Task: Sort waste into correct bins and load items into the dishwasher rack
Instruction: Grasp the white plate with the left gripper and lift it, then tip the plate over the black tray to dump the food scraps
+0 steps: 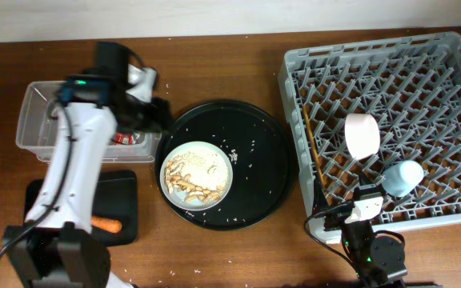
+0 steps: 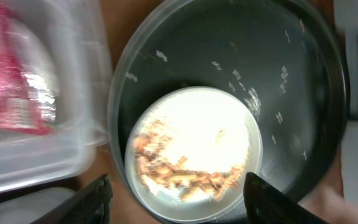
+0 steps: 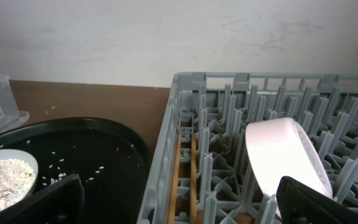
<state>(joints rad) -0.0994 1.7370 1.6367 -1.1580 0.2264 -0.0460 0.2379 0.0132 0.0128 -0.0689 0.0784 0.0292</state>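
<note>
My left gripper (image 1: 152, 120) is open and empty, between the clear tub (image 1: 38, 120) and the pale grey plate (image 1: 197, 174). In the left wrist view its fingers (image 2: 182, 202) frame the plate (image 2: 191, 134), which holds rice and food scraps (image 2: 179, 171). The red wrapper (image 1: 125, 138) lies in the tub (image 2: 36, 155). The carrot piece (image 1: 106, 225) lies on the flat black tray (image 1: 122, 192). The rack (image 1: 390, 72) holds the white bowl (image 1: 362, 132), blue cup (image 1: 402, 178) and chopsticks (image 1: 310, 148). My right gripper (image 3: 185, 205) is open at the rack's front edge. No tissue shows.
The plate sits in a large round black tray (image 1: 262, 152) strewn with loose rice grains. In the right wrist view the bowl (image 3: 284, 155) stands on edge among the pegs and the chopsticks (image 3: 185, 168) lie along the rack's left side. A wall runs behind the table.
</note>
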